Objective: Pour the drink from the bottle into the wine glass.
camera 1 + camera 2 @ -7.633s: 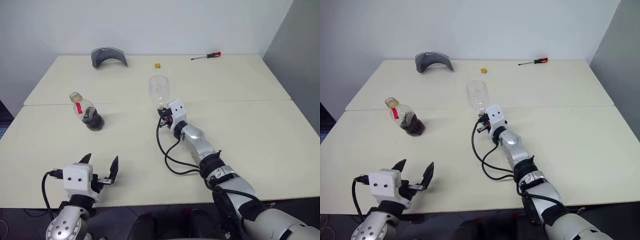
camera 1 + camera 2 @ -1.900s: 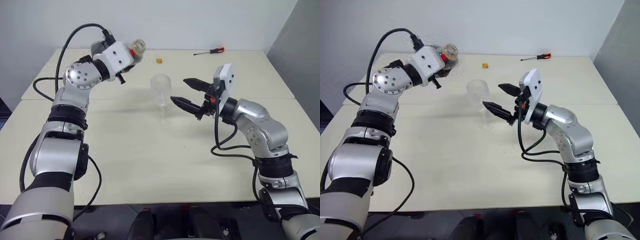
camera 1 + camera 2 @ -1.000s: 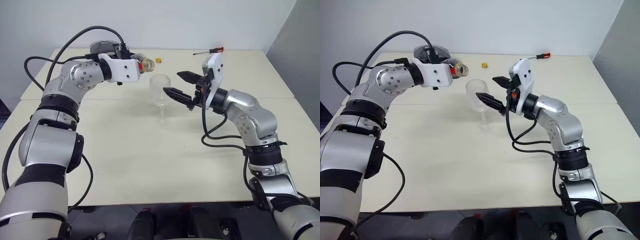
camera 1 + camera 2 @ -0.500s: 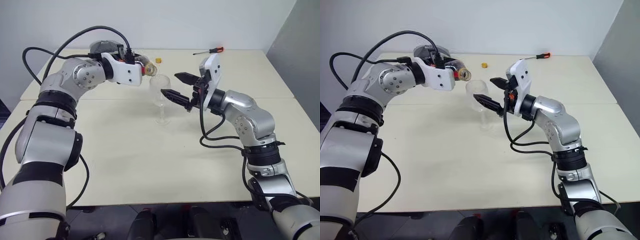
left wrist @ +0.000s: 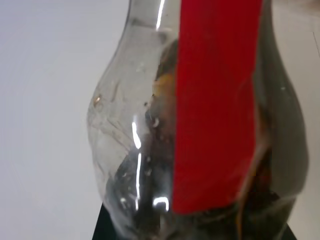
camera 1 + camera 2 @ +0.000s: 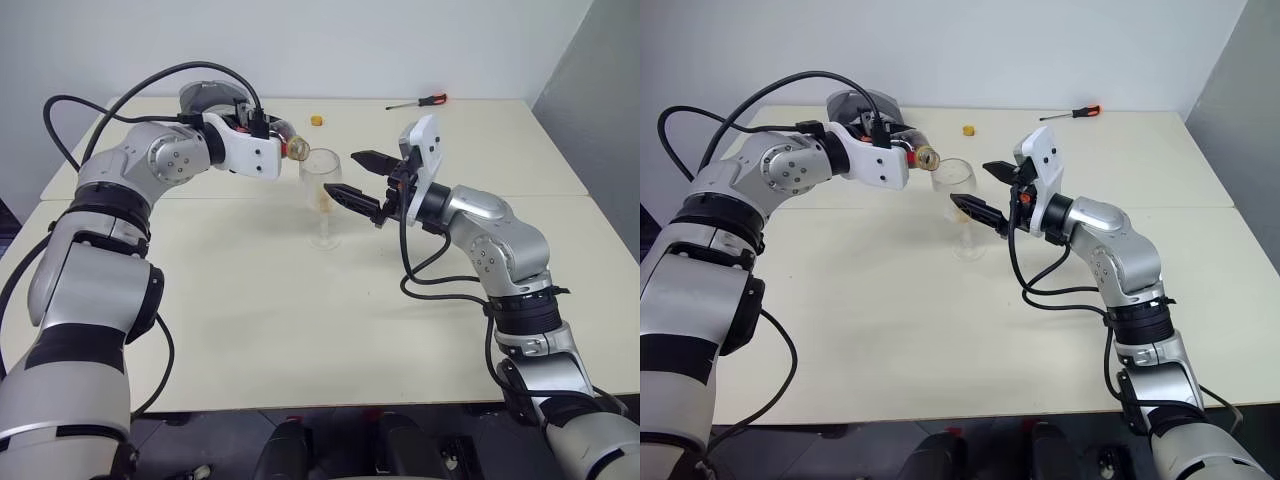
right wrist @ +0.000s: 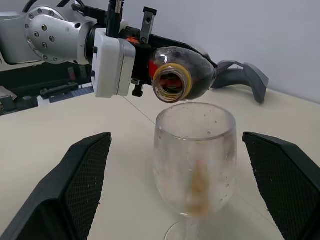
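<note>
While the left pincer [image 6: 902,152], clamped on the squat clear plastic bottle [image 7: 181,68], tipped its mouth over the clear stemmed wine glass [image 6: 322,196] mid-counter, pouring had barely started, the right pincer [image 6: 357,176] gaped beside the bowl, and further tilting seemed needed.

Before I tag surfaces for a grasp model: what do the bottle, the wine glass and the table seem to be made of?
Bottle: clear, glossy, probably thin plastic, given soft highlights and faint creases on its belly.
Wine glass: colourless, transparent, likely glass, though clear plastic is possible; thin even rim, droplets inside.
Table: matte cream top, maybe laminate; no grain or glare.
</note>
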